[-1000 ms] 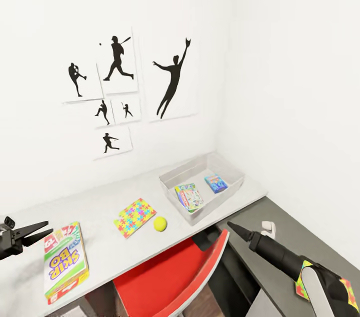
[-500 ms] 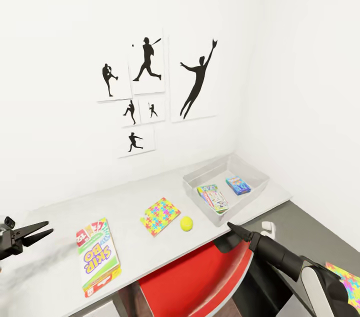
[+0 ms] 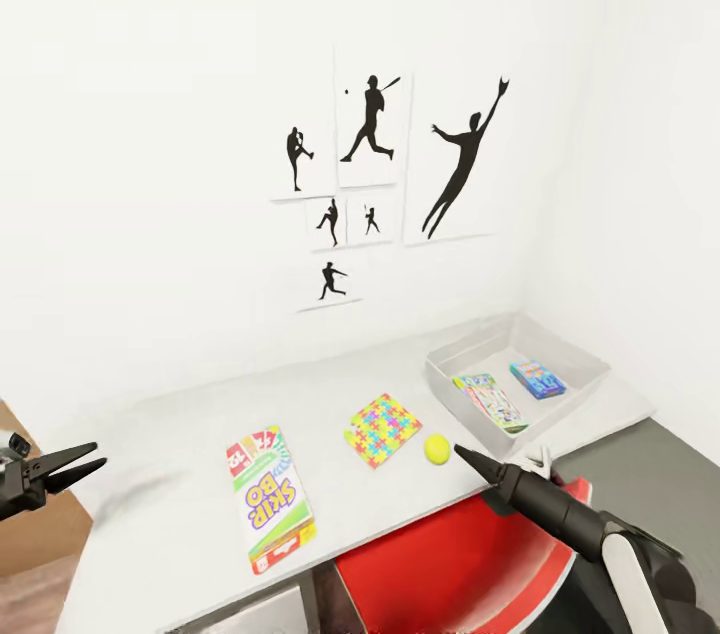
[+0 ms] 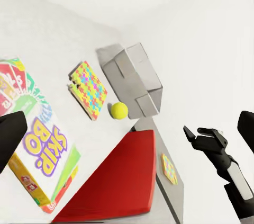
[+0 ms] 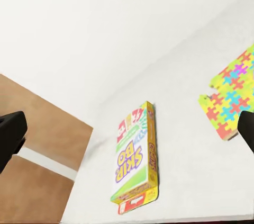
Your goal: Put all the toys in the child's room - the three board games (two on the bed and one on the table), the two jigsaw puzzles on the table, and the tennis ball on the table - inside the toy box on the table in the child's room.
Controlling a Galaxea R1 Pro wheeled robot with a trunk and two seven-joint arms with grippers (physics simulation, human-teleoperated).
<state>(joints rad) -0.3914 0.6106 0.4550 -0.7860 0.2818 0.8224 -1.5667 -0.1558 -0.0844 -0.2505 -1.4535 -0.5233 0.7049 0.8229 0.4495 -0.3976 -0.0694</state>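
Table (image 3: 180,454) with toys, toy box (image 3: 590,376)

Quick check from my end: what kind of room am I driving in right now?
Most likely a child's bedroom or playroom: sports-silhouette pictures on the white wall, and a desk carrying a Skip-Bo game, a jigsaw puzzle and a tennis ball.

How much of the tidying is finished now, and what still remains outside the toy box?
Done: two board games, the pale green one and the blue one, lie inside the toy box. In hand: nothing; the left gripper is open and empty, and the right gripper holds nothing. Left on the table: the Skip-Bo game, one jigsaw puzzle and the tennis ball. A second puzzle lies beyond the red chair.
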